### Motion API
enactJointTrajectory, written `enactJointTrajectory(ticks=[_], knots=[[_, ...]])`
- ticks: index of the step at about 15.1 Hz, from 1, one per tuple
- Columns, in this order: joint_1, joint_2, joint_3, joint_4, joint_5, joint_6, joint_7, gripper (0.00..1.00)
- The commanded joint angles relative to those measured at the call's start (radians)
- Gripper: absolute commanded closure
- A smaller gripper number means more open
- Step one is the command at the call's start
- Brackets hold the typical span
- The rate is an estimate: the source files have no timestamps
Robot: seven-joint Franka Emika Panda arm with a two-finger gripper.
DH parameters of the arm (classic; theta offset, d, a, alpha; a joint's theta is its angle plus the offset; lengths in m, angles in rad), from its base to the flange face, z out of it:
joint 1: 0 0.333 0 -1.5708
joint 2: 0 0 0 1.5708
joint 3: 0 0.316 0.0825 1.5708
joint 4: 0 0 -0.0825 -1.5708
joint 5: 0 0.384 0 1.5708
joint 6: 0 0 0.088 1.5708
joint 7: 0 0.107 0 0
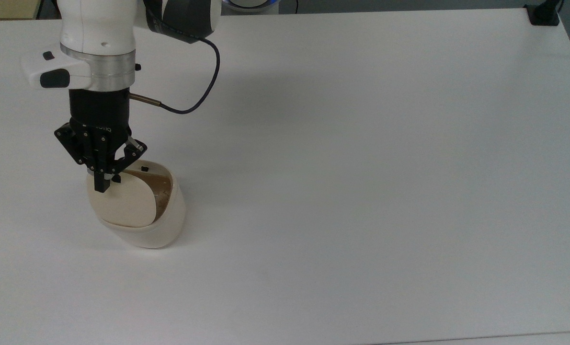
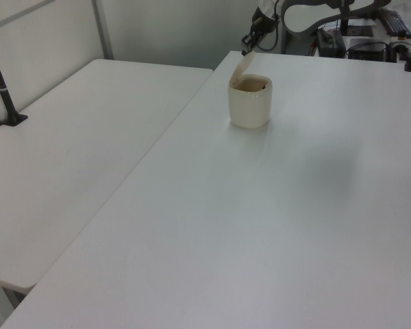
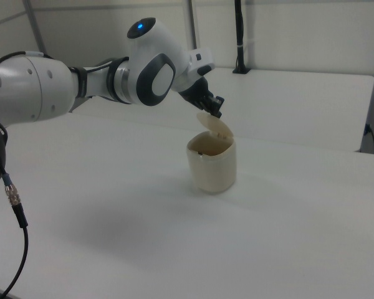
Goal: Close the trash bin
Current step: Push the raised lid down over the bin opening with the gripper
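One trash bin (image 1: 163, 225) stands on the white table (image 1: 361, 167), its lid (image 1: 124, 203) half raised directly under the gripper (image 1: 103, 184), whose fingers are pressed together.

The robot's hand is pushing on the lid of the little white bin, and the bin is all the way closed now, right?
Not quite. The hand is at the lid of the bin, but the bin is not closed. The right view shows the lid tilted up, with a gap over the opening.
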Motion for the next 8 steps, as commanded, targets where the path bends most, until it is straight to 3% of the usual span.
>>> enactJointTrajectory(ticks=[1, 8], knots=[[0.009, -0.012, -0.001, -0.007, 0.014, -0.114, -0.034, 1.0], [0.015, -0.011, 0.015, -0.045, 0.017, -0.234, -0.07, 1.0]])
